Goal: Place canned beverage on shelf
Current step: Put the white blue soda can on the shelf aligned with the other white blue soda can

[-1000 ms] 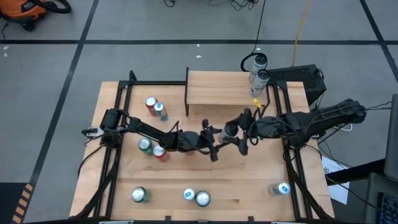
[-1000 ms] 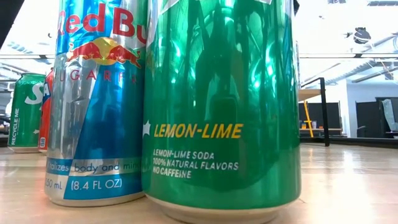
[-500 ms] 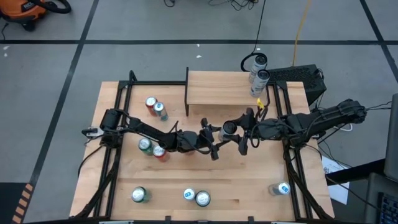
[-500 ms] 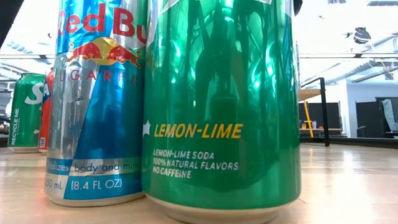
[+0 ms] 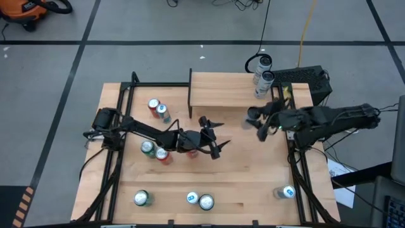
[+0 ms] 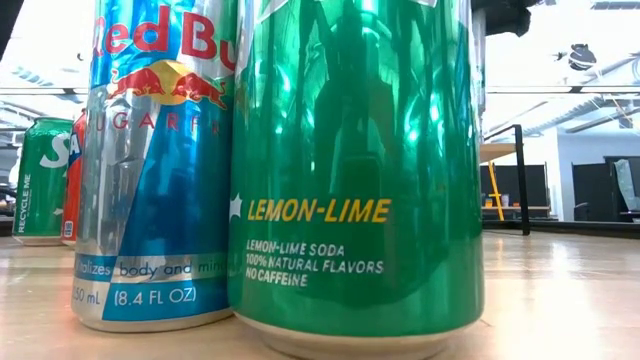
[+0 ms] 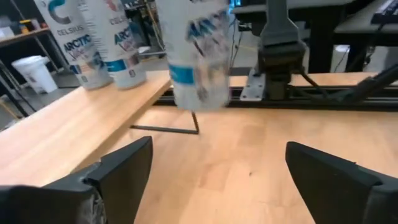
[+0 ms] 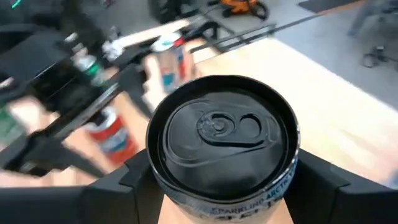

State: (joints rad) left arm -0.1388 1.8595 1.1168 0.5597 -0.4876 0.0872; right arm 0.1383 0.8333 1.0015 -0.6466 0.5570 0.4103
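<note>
Gripping a can (image 8: pixel 224 146) with a black top, the right gripper (image 5: pixel 258 125) is hanging just in front of the shelf (image 5: pixel 221 90), near its right end — its fingers (image 8: pixel 124 190) are pressing on either side of the can's body, as the right wrist view is showing. In the left wrist view the same can (image 7: pixel 198 59) is showing white and blue, lifted clear of the table (image 5: pixel 253 171) beside the shelf's edge (image 7: pixel 74 124).

The left gripper (image 5: pixel 212 134) is sitting over the middle of the table, in front of the shelf, with its fingers (image 7: pixel 124 168) spread wide and nothing between them.

Two tall white cans (image 5: pixel 262 69) are standing at the shelf's right back corner. Other cans are standing about the table — a pair (image 5: pixel 158 109) to the left of the shelf, three (image 5: pixel 155 151) beside the left arm, three (image 5: pixel 190 199) along the front edge and one (image 5: pixel 288 191) at the front right. In the low view a green lemon-lime can (image 6: pixel 355 170) and a blue-and-silver one (image 6: pixel 155 160) are filling most of the picture.
</note>
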